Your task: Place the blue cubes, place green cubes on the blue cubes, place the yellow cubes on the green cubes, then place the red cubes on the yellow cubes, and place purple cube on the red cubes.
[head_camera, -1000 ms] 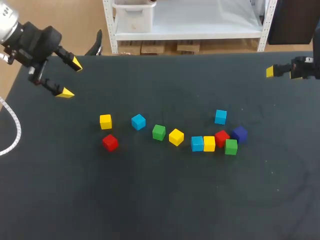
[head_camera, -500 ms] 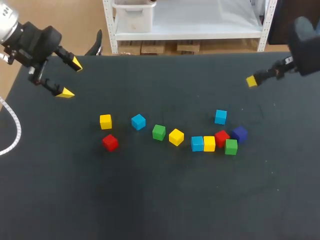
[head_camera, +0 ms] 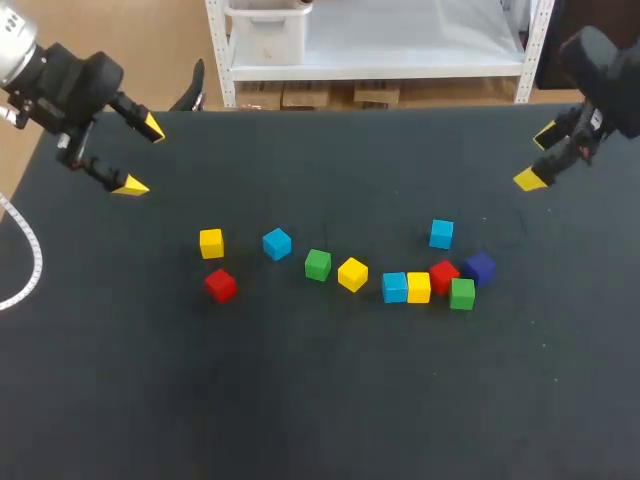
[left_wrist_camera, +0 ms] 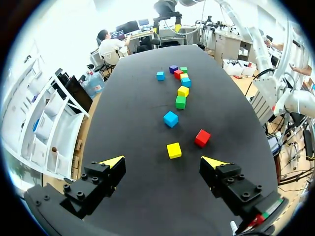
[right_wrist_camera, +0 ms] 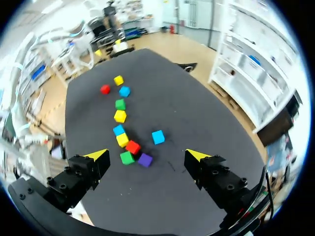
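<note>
Head view: showing the left end effector (head_camera: 141, 156) hanging over the far left corner of the table (head_camera: 300, 400), fingers standing wide apart and gripping nothing. Showing next, each resting directly on the table: the outer yellow cube (head_camera: 211, 243) with the lone red cube (head_camera: 220, 285) just nearside of it, then the left blue cube (head_camera: 277, 243), the left green cube (head_camera: 318, 264) and the middle yellow cube (head_camera: 352, 274), strung out with gaps between. Showing then a tight cluster: the cluster blue cube (head_camera: 395, 287) touching the cluster yellow cube (head_camera: 418, 287), the cluster red cube (head_camera: 443, 276) close against that, the right green cube (head_camera: 462, 293) and the purple cube (head_camera: 480, 267) crowding the red one's right side. Showing the far blue cube (head_camera: 441, 234) sitting alone just behind the cluster. Showing at far right the right end effector (head_camera: 537, 158) hanging over the table's far right edge, fingers likewise standing apart, empty, well apart from every cube. Left wrist view: confirming open space between the yellow fingertips (left_wrist_camera: 112, 161), the outer yellow and lone red cubes lying nearest ahead. Right wrist view: confirming the same spread of fingertips (right_wrist_camera: 97, 155), the purple and right green cubes lying nearest ahead.
</note>
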Robot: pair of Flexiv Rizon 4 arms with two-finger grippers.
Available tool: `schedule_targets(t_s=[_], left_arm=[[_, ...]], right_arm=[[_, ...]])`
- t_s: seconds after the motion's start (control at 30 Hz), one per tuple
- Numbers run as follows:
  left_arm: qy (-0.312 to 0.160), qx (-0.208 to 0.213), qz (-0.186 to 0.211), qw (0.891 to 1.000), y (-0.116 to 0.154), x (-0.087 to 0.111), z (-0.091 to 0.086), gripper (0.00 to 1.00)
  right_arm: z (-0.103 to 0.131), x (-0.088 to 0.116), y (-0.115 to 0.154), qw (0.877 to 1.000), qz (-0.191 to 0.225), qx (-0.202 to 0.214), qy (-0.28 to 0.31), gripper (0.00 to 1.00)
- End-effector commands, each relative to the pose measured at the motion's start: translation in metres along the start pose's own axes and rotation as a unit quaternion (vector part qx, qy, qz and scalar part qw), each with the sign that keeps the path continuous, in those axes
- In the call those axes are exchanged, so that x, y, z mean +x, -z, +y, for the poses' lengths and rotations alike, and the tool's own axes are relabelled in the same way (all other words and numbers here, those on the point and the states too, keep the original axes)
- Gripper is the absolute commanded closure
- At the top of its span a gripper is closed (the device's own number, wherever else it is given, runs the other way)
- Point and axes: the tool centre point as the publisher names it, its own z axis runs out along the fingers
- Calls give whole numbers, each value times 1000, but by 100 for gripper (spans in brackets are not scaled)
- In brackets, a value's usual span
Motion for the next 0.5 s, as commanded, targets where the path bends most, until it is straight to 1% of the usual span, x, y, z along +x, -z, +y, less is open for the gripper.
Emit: schedule_targets(t_s=[0.03, 0.07, 0.1, 0.13, 0.23, 0.37, 0.47, 0.5], left_arm=[[-1, 0, 0, 1000, 0, 0, 0, 0], [-1, 0, 0, 1000, 0, 0, 0, 0], [-1, 0, 0, 1000, 0, 0, 0, 0], [-1, 0, 0, 1000, 0, 0, 0, 0], [-1, 0, 0, 1000, 0, 0, 0, 0], [-1, 0, 0, 1000, 0, 0, 0, 0], [-1, 0, 0, 1000, 0, 0, 0, 0], [-1, 0, 0, 1000, 0, 0, 0, 0]], right_arm=[[-8, -7, -1, 955, 106, -197, 193, 0], [-5, -13, -8, 948, 132, -191, 215, 0], [1, -19, -14, 941, 148, -187, 238, 0], [6, -24, -20, 937, 163, -181, 250, 0], [21, -35, -36, 921, 176, -171, 304, 0], [39, -40, -52, 908, 177, -167, 341, 0], [53, -41, -65, 901, 207, -154, 349, 0], [57, -40, -70, 902, 232, -140, 336, 0]])
